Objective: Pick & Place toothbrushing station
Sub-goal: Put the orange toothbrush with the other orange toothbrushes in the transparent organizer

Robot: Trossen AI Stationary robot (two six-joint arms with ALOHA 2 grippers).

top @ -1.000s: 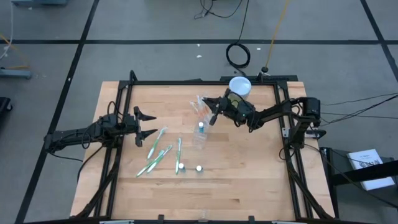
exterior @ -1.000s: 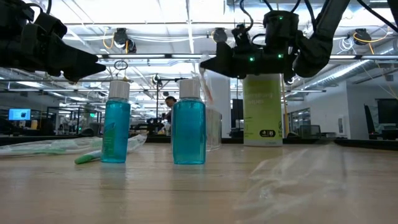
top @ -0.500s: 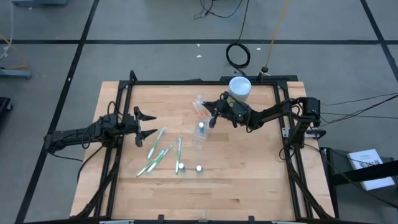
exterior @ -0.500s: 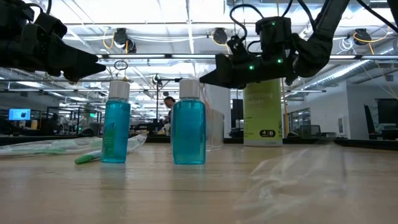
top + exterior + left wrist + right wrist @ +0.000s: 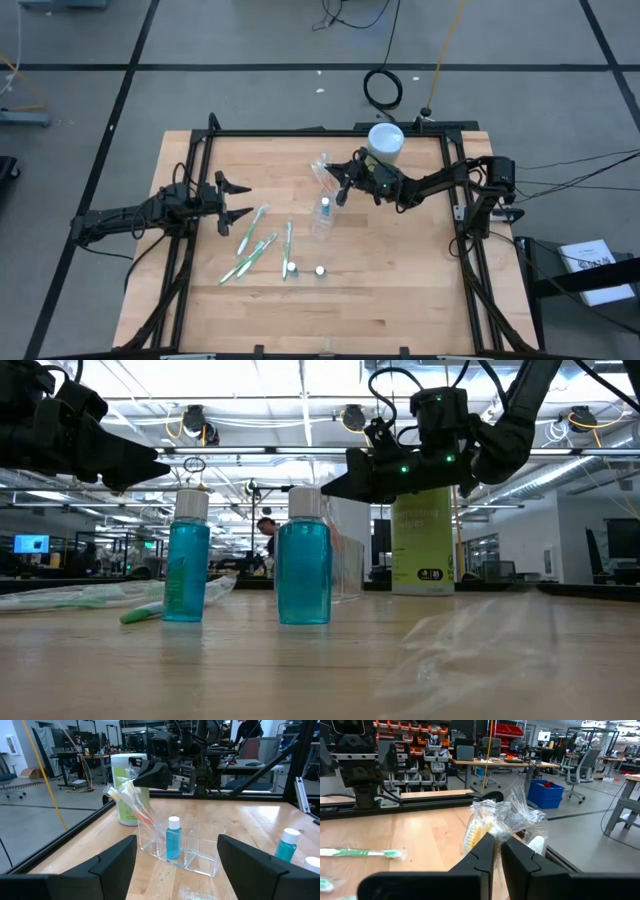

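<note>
1. Right gripper (image 5: 340, 183), fingers closed on one wrapped orange toothbrush (image 5: 131, 800), holds it with its handle end in the clear holder (image 5: 179, 843).
2. Left gripper (image 5: 243, 201), fingers spread and empty, hovers at the counter's (image 5: 400, 280) left side.
3. Four green toothbrushes (image 5: 262, 245) lie on the counter.
4. Three blue bottles (image 5: 303, 560): one in the holder, two standing on the counter.
5. One green canister (image 5: 125, 787) stands behind the holder.

Bright even overhead light; soft shadows; low view foreground blurred.
</note>
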